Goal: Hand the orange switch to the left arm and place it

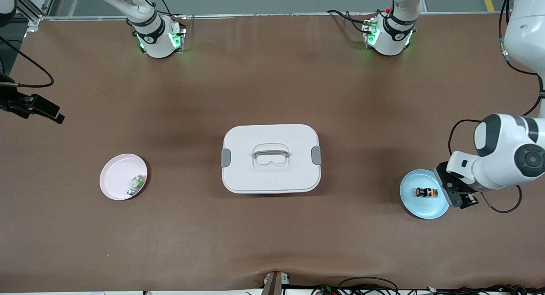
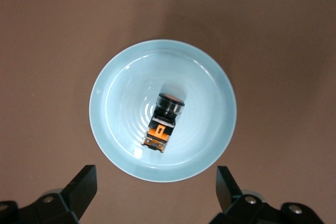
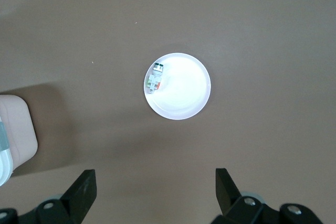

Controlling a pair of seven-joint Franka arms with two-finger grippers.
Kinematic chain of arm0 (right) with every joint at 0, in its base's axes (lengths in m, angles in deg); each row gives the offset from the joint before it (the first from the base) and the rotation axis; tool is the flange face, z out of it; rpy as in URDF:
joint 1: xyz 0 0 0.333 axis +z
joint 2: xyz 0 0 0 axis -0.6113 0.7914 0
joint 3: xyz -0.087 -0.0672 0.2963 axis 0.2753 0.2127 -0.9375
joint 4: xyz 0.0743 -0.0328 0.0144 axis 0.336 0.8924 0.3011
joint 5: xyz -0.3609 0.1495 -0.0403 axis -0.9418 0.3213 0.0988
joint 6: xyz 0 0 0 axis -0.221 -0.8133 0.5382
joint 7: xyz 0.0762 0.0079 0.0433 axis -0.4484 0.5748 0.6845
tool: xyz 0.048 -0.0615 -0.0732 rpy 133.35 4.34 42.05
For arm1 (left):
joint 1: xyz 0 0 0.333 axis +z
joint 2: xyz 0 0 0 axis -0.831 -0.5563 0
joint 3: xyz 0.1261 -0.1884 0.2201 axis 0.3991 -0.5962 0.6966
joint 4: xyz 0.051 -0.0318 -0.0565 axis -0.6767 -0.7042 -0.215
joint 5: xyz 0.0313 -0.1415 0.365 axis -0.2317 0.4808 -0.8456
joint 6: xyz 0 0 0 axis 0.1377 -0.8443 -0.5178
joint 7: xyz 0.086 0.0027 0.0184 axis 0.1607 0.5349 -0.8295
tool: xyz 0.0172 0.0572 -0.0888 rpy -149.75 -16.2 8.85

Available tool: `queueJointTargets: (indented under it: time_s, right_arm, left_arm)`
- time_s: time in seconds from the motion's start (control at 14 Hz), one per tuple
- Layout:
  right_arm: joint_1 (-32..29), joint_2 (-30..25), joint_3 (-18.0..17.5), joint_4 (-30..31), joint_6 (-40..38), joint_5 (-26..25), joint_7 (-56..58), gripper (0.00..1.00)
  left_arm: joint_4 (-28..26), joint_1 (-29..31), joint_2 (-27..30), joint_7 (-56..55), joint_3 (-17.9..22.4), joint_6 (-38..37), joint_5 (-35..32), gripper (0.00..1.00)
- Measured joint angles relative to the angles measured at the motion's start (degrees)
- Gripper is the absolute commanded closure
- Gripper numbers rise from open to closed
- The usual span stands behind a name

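The orange switch (image 1: 427,192) lies on its side in a light blue plate (image 1: 419,209) at the left arm's end of the table. In the left wrist view the switch (image 2: 164,121) sits in the middle of the plate (image 2: 121,108). My left gripper (image 1: 455,195) hovers open and empty over the plate's edge; its fingers (image 2: 79,187) stand wide apart. My right gripper (image 1: 47,111) is up high at the right arm's end, open and empty (image 3: 155,187). The white box (image 1: 271,158), lid on, stands mid-table between the two plates.
A pink plate (image 1: 115,176) holding a small green-and-white part (image 1: 136,185) lies toward the right arm's end; it also shows in the right wrist view (image 3: 184,93) with the part (image 3: 155,80). The box's corner (image 3: 13,135) shows there too.
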Motion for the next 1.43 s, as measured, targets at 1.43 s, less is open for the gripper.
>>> queueJointTargets:
  time_s: [1.43]
  right_arm:
    - [-0.37, 0.02, 0.41, -3.44, -3.74, -0.04, 6.02, 0.00]
  left_arm:
    - [0.70, -0.14, 14.09, -81.34, -13.05, -20.75, 3.66, 0.00]
